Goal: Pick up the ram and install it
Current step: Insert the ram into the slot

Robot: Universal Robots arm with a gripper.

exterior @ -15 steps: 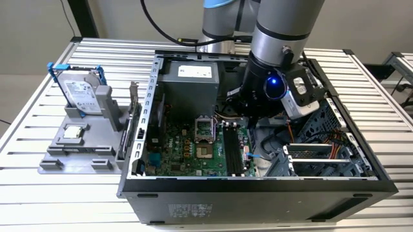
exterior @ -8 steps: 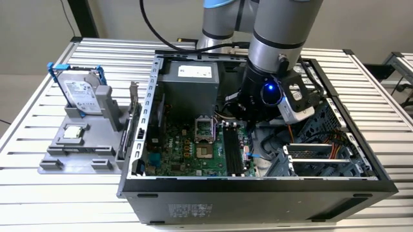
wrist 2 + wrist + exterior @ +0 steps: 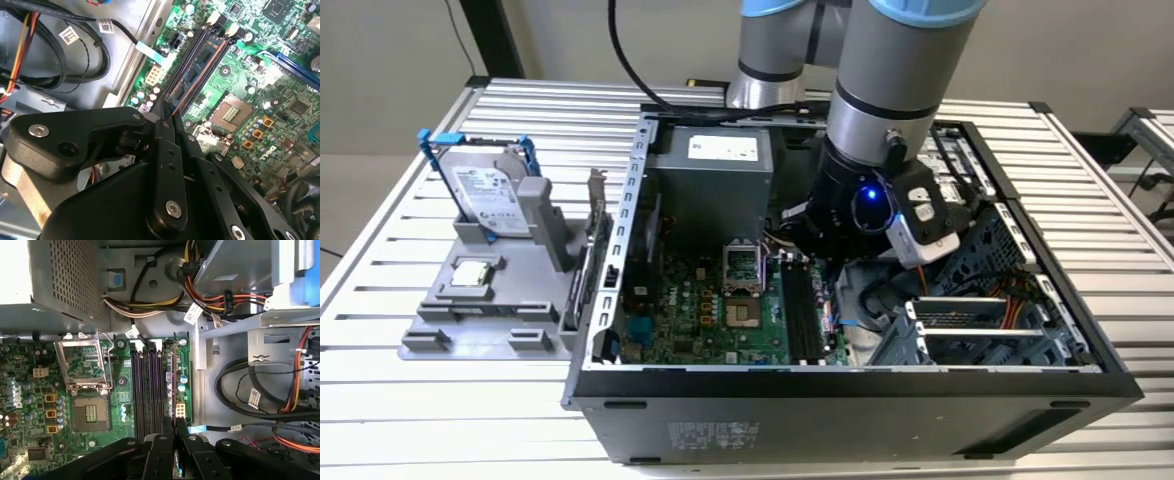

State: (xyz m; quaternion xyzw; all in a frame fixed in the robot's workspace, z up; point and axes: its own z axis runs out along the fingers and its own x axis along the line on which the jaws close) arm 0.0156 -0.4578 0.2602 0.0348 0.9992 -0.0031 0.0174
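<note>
The ram [image 3: 202,62] is a thin dark stick with blue chips and an orange edge. It stands on edge along the black memory slots [image 3: 145,390] of the green motherboard [image 3: 720,310]. In the first wrist view the ram [image 3: 172,375] lies in line with the outermost slot, beside the board's edge. I cannot tell whether it is seated. My gripper [image 3: 170,112] is shut on the middle of the stick, its black fingers [image 3: 165,440] pressed against either side. In the exterior view the arm's wrist [image 3: 867,200] reaches down into the open computer case [image 3: 854,385].
A grey power supply [image 3: 714,170] fills the case's back corner. Bundled cables [image 3: 260,390] run along the metal floor beside the board. The open processor socket [image 3: 90,412] lies near the slots. Outside the case, a hard drive [image 3: 487,195] and a square chip [image 3: 474,272] rest on a grey stand.
</note>
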